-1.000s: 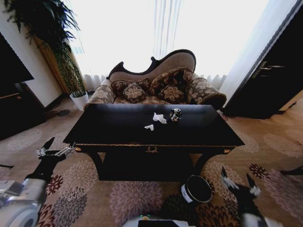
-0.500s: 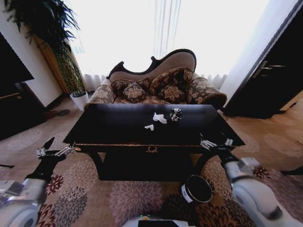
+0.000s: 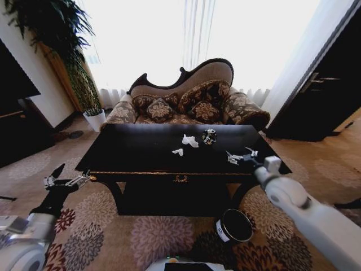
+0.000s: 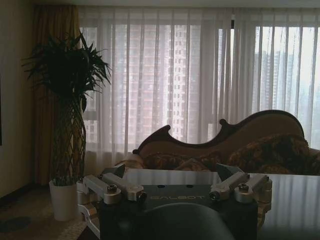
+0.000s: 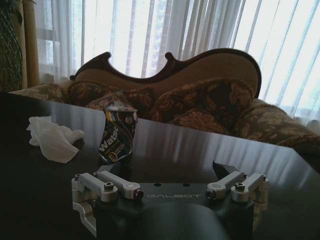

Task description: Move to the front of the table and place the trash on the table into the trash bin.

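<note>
- Black and glossy, the table (image 3: 141, 152) now has the right end effector (image 3: 241, 156) over its right part, fingers spread open and empty; a second ago that arm was low at the near right by the floor, half a second ago at the table's near right edge.
- Judged from this, the reach for the trash has begun: the crushed dark can (image 5: 116, 132) and the white paper wad (image 5: 52, 137) lie just beyond the end effector, a smaller wad (image 3: 178, 151) to their left.
- Nothing is grasped yet; the trash bin (image 3: 234, 226) stands on the carpet near the table's front.
- Unmoved since earlier, the left end effector (image 3: 66, 179) hangs open off the table's near left corner.
</note>
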`<state>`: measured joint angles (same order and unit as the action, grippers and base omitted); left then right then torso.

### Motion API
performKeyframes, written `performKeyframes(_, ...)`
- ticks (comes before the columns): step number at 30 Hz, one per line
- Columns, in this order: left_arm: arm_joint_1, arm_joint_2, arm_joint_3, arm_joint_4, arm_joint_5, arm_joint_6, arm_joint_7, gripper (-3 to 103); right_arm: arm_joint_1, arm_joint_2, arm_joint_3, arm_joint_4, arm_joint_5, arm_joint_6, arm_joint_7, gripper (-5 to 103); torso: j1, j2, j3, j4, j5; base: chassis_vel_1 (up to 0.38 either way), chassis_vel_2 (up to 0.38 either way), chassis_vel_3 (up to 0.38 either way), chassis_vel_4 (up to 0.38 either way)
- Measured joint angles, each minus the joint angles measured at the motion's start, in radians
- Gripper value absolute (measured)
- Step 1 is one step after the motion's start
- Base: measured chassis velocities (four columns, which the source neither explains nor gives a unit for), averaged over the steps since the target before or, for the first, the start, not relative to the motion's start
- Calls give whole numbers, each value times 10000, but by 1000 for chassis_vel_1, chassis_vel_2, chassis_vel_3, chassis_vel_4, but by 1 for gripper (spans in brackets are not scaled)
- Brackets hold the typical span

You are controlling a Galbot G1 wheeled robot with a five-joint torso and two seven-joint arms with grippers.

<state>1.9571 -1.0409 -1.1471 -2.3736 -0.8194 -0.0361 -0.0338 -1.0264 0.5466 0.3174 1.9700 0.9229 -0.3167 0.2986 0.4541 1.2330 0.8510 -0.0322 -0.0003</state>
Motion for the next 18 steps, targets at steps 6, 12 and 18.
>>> performKeyframes(6, 0, 0, -1, 0, 0, 0, -6, 100, 1783, 265, -1839, -955, 112, -55, 31, 100, -2, 0, -1, -3, 2, 0, 0, 0, 0)
performKeyframes(12, 1, 0, 0, 0, 0, 0, -6, 100, 3339, 741, -3070, -1583, 25, -52, 3, 100, -2, 2, -1, -2, 0, 0, 0, 0, 0)
performKeyframes(18, 1, 0, 0, 0, 0, 0, -5, 100, 4608, 1312, -4313, -2370, -150, -17, -26, 100, -2, 2, -1, -2, -1, 0, 0, 0, 0)
